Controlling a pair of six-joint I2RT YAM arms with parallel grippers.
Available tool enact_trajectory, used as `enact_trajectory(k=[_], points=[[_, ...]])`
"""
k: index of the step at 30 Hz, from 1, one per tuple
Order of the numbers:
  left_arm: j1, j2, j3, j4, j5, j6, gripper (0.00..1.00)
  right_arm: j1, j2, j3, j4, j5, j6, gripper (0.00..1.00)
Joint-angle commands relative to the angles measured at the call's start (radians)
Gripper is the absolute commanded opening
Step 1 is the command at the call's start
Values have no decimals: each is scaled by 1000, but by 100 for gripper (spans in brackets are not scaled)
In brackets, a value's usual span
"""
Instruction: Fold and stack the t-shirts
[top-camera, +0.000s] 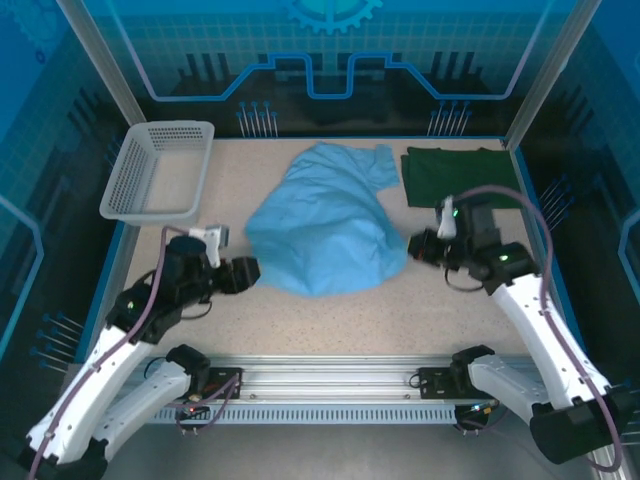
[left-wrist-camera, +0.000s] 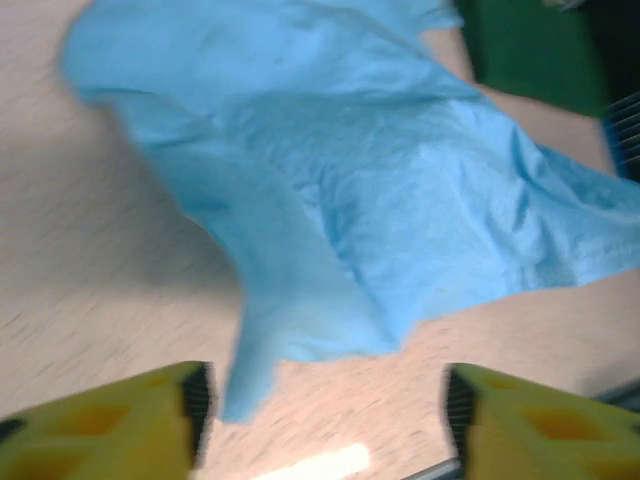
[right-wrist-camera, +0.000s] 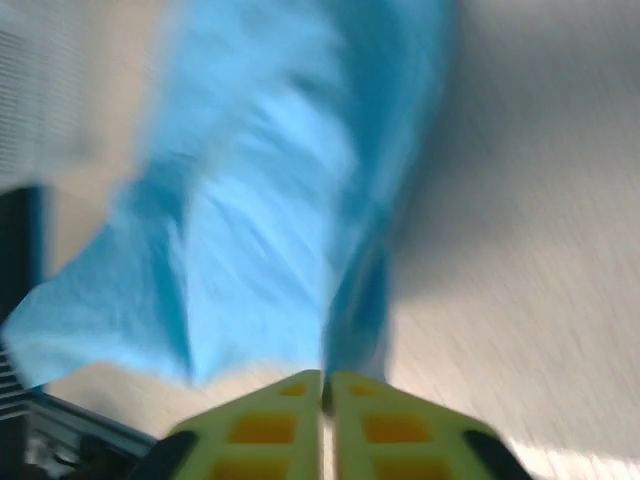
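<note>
sky-blue t-shirt (top-camera: 325, 230) lies rumpled at the middle of the worktop (top-camera: 300, 320), left gripper (top-camera: 250, 272) spread beside its left edge, right gripper (top-camera: 412, 247) slightly open beside its right edge. dark green t-shirt (top-camera: 450, 175) lies near the far right corner.

The sky-blue t-shirt (top-camera: 325, 235) is matt cloth, like the dark green t-shirt (top-camera: 455, 175) at two o'clock; the basket (top-camera: 128, 180) at ten o'clock is white plastic mesh.

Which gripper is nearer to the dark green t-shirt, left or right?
Right. The right gripper is just on the near side of the dark green t-shirt, at the edge of the blue t-shirt. The left gripper is across the blue t-shirt, much farther.
</note>
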Motion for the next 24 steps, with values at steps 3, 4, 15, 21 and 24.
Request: enact_trajectory(k=[3, 4, 15, 21, 24], points=[[22, 53, 94, 63, -186, -14, 81, -66, -93, -11, -57, 109, 134, 58], [27, 101, 111, 76, -184, -12, 82, -68, -65, 5, -43, 121, 140, 60], [39, 686, 207, 61, 74, -244, 86, -35, 559, 207, 16, 139, 12, 58], [56, 732, 21, 173, 94, -452, 88, 8, 746, 155, 102, 91, -9, 51], [63, 757, -45, 226, 94, -528, 88, 60, 796, 119, 140, 67, 34, 50]])
